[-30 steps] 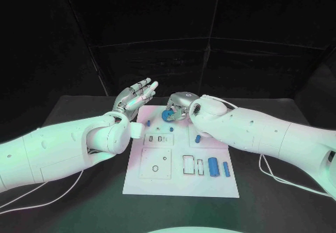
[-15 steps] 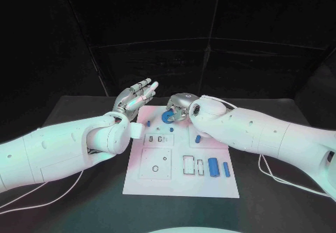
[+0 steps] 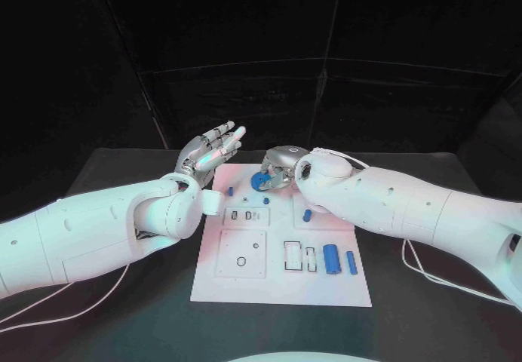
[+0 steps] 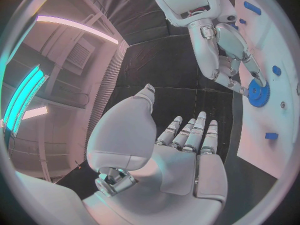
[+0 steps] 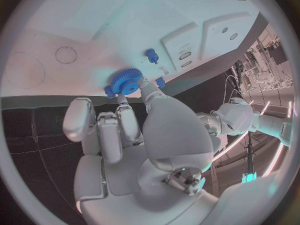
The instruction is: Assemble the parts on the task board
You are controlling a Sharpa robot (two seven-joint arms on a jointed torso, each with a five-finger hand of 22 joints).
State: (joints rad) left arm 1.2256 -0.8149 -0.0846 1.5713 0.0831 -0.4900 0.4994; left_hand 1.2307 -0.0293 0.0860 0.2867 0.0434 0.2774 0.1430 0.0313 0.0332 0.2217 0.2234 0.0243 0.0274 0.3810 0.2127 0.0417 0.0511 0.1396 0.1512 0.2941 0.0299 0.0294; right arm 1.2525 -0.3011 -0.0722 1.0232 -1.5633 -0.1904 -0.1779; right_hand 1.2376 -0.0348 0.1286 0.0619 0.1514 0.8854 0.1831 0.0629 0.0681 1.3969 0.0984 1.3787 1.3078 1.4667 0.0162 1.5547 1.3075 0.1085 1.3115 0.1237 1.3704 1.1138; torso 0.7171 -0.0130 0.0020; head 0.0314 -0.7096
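a: where's the blue gear (image 3: 261, 180)?
b: over the far end of the white board (image 3: 283, 290), pinched in the right hand (image 3: 280, 167)'s fingertips.
a: and the left hand (image 3: 210, 150)?
b: raised beside the board's far left corner, fingers straight and apart, holding nothing.

black table (image 3: 120, 317), white task board (image 3: 283, 290) lying at its middle

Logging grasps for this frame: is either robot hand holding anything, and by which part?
The right hand pinches the blue gear by its toothed rim over the task board. The left hand holds nothing.
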